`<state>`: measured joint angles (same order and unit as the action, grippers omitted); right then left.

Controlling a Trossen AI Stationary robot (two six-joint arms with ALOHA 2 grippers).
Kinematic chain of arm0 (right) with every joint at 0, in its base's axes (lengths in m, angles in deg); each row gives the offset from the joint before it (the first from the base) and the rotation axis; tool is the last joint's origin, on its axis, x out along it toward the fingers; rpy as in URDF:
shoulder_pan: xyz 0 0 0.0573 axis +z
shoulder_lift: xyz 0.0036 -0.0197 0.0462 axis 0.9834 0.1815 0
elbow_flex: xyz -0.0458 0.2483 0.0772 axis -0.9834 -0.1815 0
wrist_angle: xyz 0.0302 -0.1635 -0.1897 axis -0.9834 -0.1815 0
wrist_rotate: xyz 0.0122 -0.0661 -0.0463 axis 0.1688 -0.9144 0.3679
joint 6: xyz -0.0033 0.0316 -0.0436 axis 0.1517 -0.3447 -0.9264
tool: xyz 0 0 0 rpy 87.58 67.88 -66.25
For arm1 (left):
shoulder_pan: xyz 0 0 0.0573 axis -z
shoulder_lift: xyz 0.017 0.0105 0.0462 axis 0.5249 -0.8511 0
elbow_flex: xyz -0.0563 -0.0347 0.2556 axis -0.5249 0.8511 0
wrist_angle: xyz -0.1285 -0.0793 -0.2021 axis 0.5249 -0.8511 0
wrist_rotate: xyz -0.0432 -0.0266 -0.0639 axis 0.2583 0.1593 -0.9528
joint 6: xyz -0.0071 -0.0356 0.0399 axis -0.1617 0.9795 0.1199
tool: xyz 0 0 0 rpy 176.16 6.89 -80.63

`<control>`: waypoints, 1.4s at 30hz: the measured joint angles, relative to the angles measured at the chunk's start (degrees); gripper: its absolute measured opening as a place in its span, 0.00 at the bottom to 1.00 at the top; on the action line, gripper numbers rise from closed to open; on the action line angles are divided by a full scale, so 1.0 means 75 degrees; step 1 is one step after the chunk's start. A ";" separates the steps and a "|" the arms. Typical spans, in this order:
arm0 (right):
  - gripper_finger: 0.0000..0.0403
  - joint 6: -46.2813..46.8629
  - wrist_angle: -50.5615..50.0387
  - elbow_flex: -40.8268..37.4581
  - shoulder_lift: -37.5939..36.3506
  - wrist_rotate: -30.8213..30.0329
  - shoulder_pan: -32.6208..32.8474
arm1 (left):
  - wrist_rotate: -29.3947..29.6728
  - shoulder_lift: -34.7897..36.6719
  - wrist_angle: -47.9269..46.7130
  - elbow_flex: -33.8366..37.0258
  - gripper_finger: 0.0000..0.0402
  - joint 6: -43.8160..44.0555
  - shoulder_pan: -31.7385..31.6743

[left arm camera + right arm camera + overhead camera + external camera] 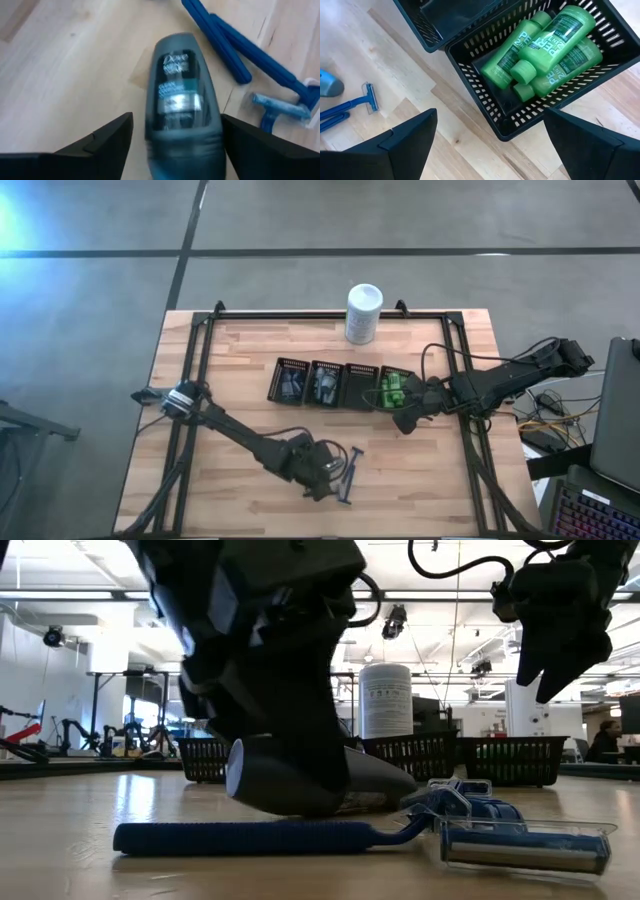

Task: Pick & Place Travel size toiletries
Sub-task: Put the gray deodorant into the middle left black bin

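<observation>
1. Toiletries lie in two groups: green bottles already binned, and a grey deodorant stick plus three blue razors loose on the worktop.
2. Left claw is down at the worktop with its fingers spread wide; the deodorant lies on its side between them, not visibly pinched yet, which reads as lining up a grasp.
3. Razors lie just beyond that claw, beside the deodorant, likely left for later picks.
4. Right claw hovers just outside the end compartment of the black mesh tray, fingers wide apart and empty; the bottles rest below and ahead of it.
5. Sorting by kind seems intended, since the green bottles share one compartment.
</observation>
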<state>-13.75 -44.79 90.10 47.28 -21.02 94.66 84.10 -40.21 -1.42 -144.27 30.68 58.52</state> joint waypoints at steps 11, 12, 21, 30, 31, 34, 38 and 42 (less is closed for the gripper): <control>0.90 -0.0079 -0.0008 0.0000 0.0000 -0.0006 0.0000 | -0.0787 0.0017 -0.0029 0.0002 0.54 -0.0395 -0.0433; 0.90 -0.0071 -0.0009 0.0000 0.0000 -0.0008 0.0000 | -0.0784 0.0033 -0.0092 0.0001 0.54 -0.0291 -0.0457; 0.90 -0.0267 -0.0011 0.0000 0.0000 -0.0030 -0.0003 | 0.0646 0.0595 -0.1233 -0.0363 0.54 0.1695 -0.0588; 0.90 -0.0300 -0.0010 0.0000 0.0000 -0.0086 -0.0029 | 0.3149 0.1750 -0.2691 -0.0524 0.54 0.4460 -0.1409; 0.90 -0.0316 -0.0006 0.0000 0.0000 -0.0088 -0.0027 | 0.3180 0.1766 -0.2791 -0.0518 0.54 0.4451 -0.1629; 0.90 -0.0346 -0.0008 0.0000 0.0000 -0.0091 -0.0026 | 0.3085 0.1779 -0.2787 -0.0517 0.54 0.4057 -0.2331; 0.89 -0.0303 -0.0006 0.0000 0.0000 -0.0117 -0.0020 | 0.2156 0.1615 -0.2502 -0.0496 0.54 0.3099 -0.3251; 0.86 -0.0135 -0.0022 0.0000 0.0000 -0.0120 -0.0022 | 0.1247 0.1344 -0.2369 -0.0383 0.54 0.2429 -0.3677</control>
<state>-14.77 -44.96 90.10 47.28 -21.92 94.49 93.46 -30.13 -19.19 -147.14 48.90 30.94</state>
